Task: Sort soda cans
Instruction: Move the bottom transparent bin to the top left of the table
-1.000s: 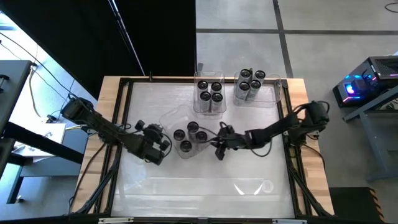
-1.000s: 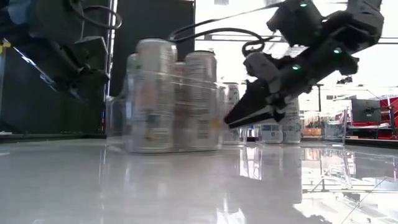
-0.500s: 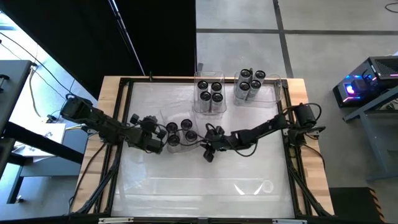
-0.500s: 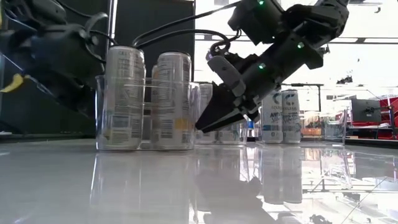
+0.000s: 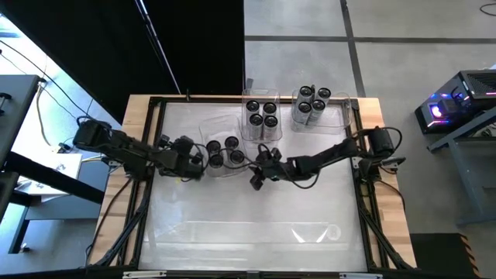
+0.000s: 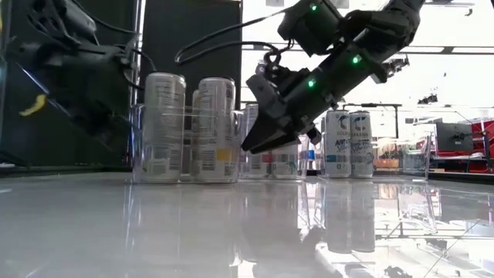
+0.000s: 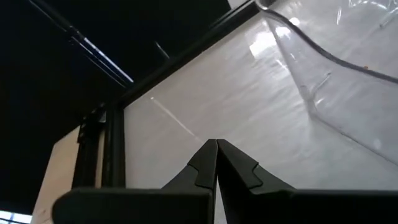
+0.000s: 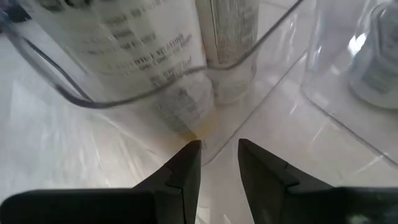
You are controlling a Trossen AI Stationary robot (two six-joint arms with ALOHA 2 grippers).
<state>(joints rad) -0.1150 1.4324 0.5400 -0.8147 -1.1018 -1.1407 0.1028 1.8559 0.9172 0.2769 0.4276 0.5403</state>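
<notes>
A clear plastic tray (image 5: 223,151) stands on the white table left of the middle, with soda cans (image 6: 164,127) upright in it. My right gripper (image 8: 219,144) sits low at the tray's near right corner, fingers a little apart with bare table between them. My left gripper (image 7: 216,143) is shut and hangs just off the tray's left side (image 7: 336,56), its shut tips clear of the wall. Along the far edge, more soda cans stand in two other clear trays (image 5: 262,116) (image 5: 312,105). My right gripper meets the tray's rounded near right corner (image 8: 200,132) with the tip of one finger (image 8: 189,152). The fingers slant down from the table's right side. Nothing sits between them. The tray stays flat on the table with its cans upright.
The two far trays stand to the right of the moved tray, with only the nearer one close to it. The near half of the table is bare white surface. A black frame (image 5: 155,132) rims the table. Cables trail from both arms.
My right gripper has gone toward the table's left and far edges. The tray with its cans has slid the same way ahead of it, still upright. My left gripper has swung from the tray's near left toward the far edge, along the tray's left side.
</notes>
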